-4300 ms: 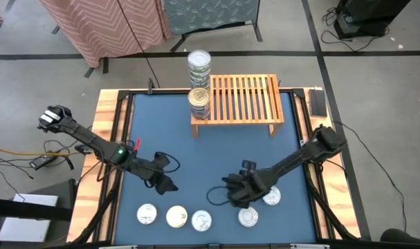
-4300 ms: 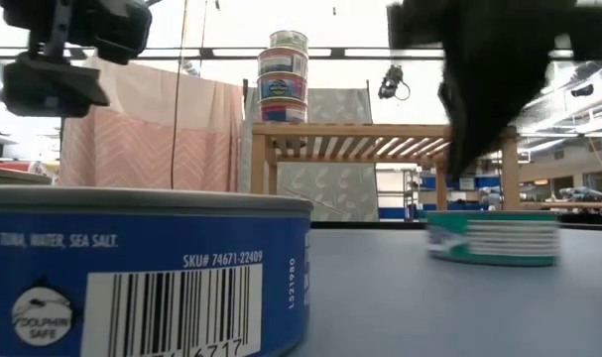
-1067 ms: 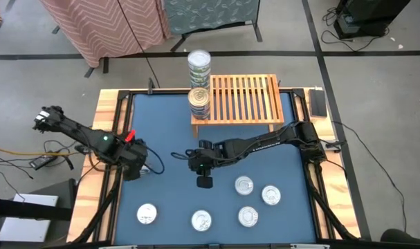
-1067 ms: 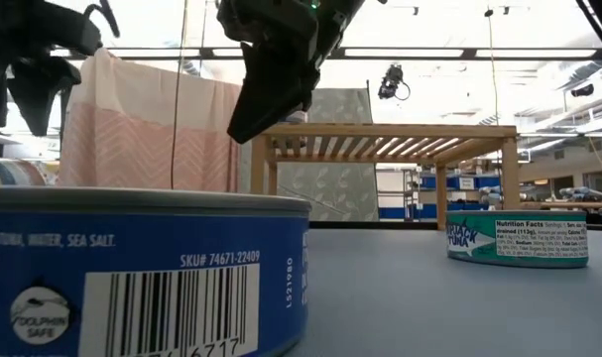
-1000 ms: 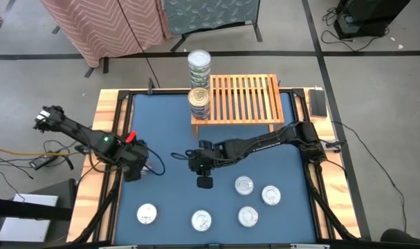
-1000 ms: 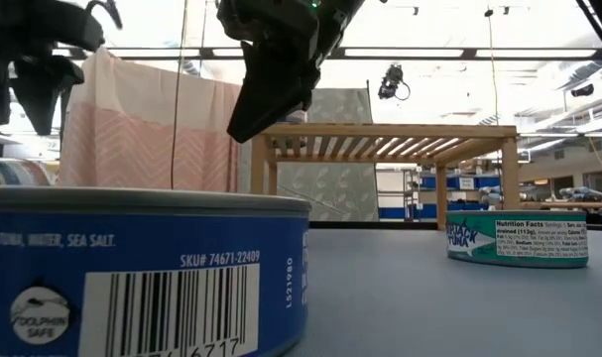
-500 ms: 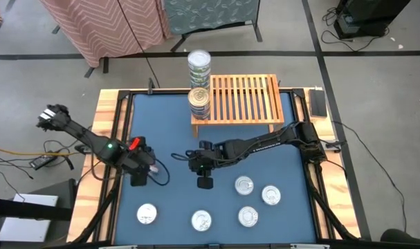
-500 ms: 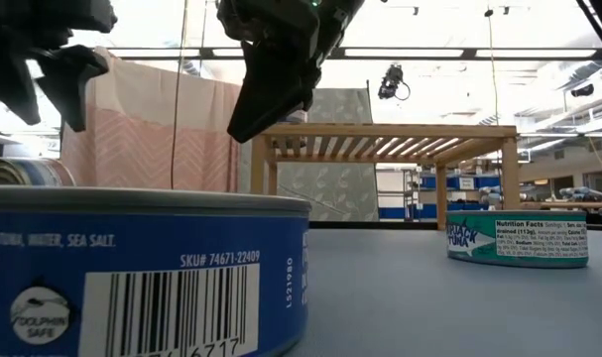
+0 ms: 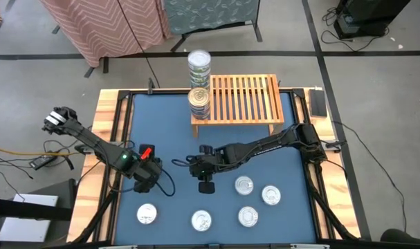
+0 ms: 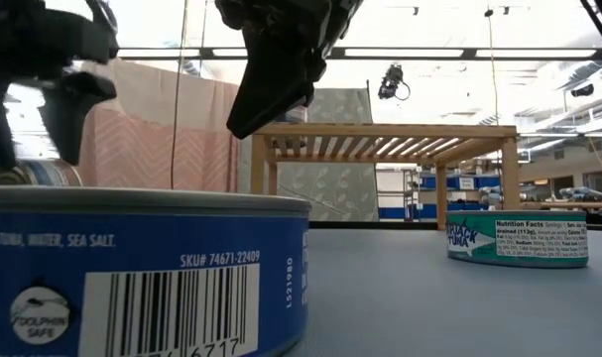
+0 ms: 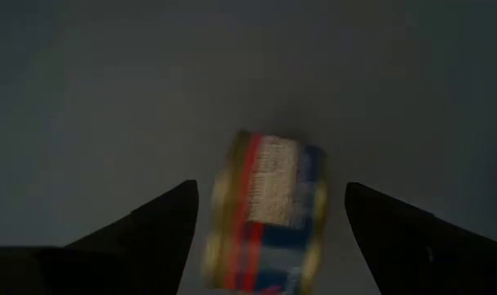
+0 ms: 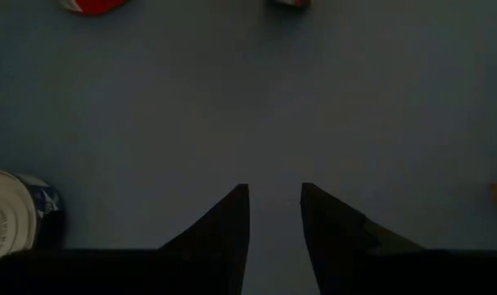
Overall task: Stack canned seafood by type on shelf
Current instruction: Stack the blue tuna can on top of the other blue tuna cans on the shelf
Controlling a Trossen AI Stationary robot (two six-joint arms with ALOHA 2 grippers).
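With its fingers spread wide and nothing held, the left tool (image 9: 147,181) is positioned above a can (image 11: 264,213) at lower left of the tabletop (image 9: 168,131), requiring descent and closure, while the narrowly parted, empty right tool (image 9: 207,185) waits at centre.

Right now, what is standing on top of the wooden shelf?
On the shelf, two stacks of cans stand at its left end. The other slats are bare. What lies under the shelf is covered.

"SKU# 74671-22409" on near blue can (image 10: 142,278)
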